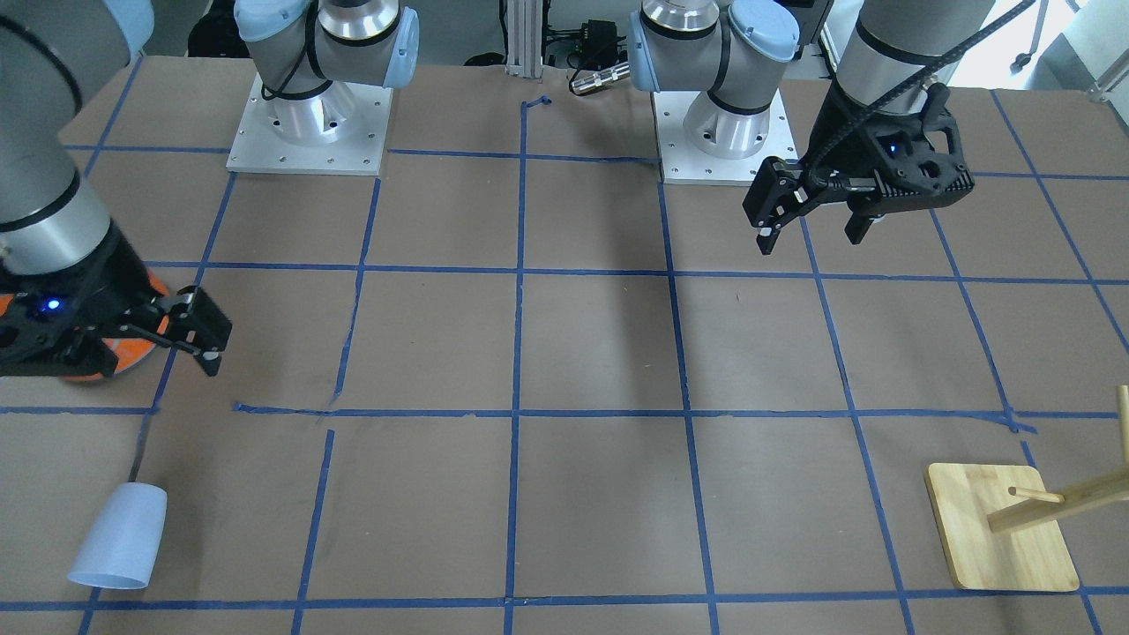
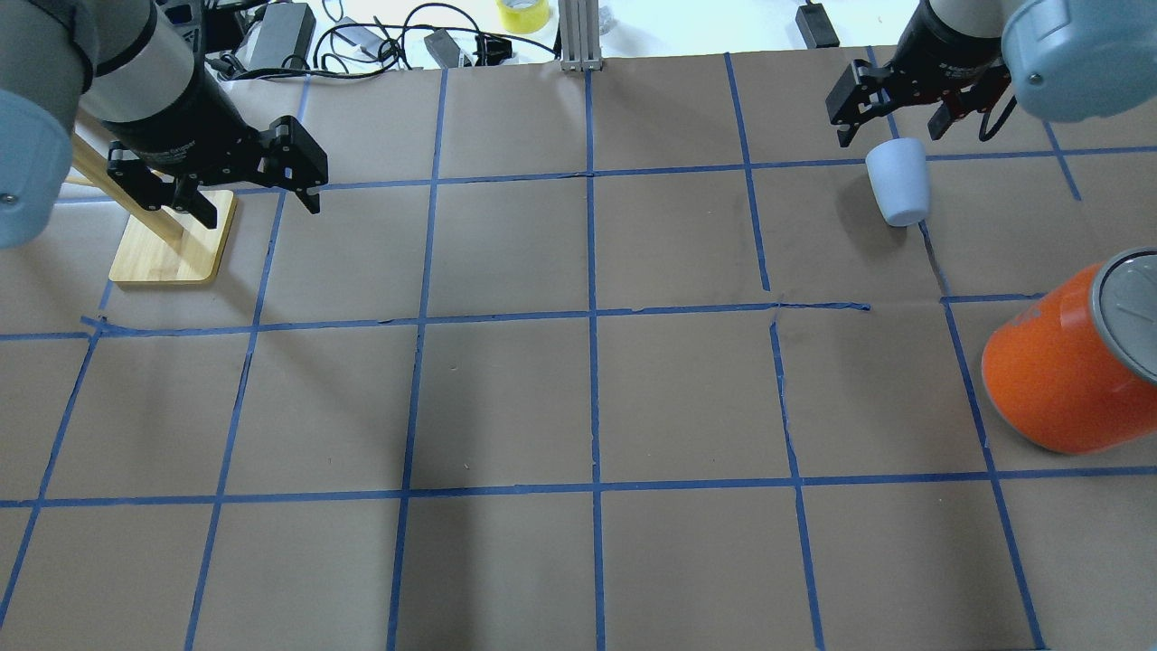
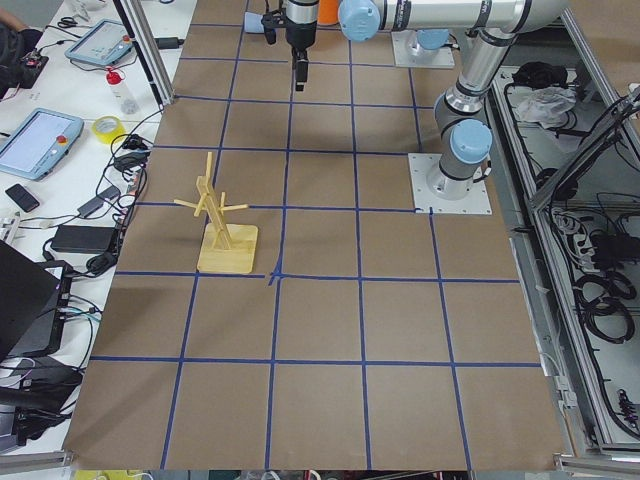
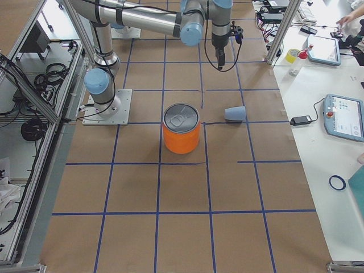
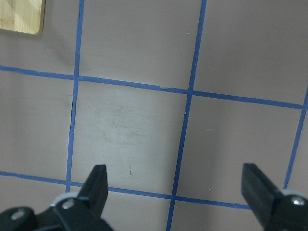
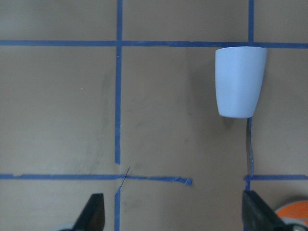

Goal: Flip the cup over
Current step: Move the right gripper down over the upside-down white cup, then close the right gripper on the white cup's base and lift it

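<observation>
The cup point(image 2: 898, 181) is a small pale blue-grey tumbler. It lies on its side on the brown table, wide mouth pointing away from the robot. It also shows in the front view point(image 1: 119, 547), the right side view point(image 4: 235, 114) and the right wrist view point(image 6: 239, 82). My right gripper point(image 2: 895, 120) is open and empty. It hovers above the table by the cup's narrow end and is not touching it point(image 6: 175, 214). My left gripper point(image 2: 258, 203) is open and empty, far from the cup, over bare table point(image 5: 176, 185).
A large orange can point(image 2: 1058, 380) with a silver lid stands on the robot's side of the cup, partly hidden behind my right wrist in the front view point(image 1: 132, 353). A wooden peg stand point(image 2: 172, 249) sits beside my left gripper. Blue tape lines grid the table.
</observation>
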Controlling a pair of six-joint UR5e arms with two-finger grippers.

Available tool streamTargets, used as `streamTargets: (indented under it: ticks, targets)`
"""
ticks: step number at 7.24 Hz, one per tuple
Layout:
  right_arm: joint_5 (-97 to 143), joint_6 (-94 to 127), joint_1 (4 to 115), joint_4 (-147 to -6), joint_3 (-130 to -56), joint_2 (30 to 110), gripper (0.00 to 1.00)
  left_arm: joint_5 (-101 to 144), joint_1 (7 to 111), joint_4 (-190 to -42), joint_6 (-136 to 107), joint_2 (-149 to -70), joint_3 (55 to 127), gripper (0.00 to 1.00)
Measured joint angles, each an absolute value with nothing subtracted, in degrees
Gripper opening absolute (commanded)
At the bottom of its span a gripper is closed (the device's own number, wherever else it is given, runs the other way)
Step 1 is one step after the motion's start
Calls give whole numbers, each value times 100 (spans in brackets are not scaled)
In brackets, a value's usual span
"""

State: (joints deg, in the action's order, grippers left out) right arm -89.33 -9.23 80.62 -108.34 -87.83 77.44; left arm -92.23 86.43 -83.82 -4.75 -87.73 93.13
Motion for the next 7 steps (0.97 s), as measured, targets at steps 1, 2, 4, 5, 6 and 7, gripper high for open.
streamTargets:
  ticks: [1,2,4,5,6,7]
  targets:
    - [-8946,-1041,7841,-11245,-8741,7418,100,-9282,8635,-8384,-473,-8764,9336,100]
    - [-8957,-1264,7697,-11677,-8684,7030,100,-9443,8635,-8377,-449,-8741,9379,100]
    - [-8956,-1543,7513,-12532,-8606,6284,100,-9644,8645,-8354,-396,-8734,9452,100]
    - [-8959,-1616,7453,-12844,-8577,5974,100,-9663,8647,-8351,-390,-8730,9471,100]
    - [-8960,-1676,7385,-13024,-8550,5766,100,-9671,8648,-8350,-388,-8731,9479,100]
    - [-8947,-1719,7331,-13101,-8529,5620,100,-9675,8648,-8350,-393,-8736,9481,100]
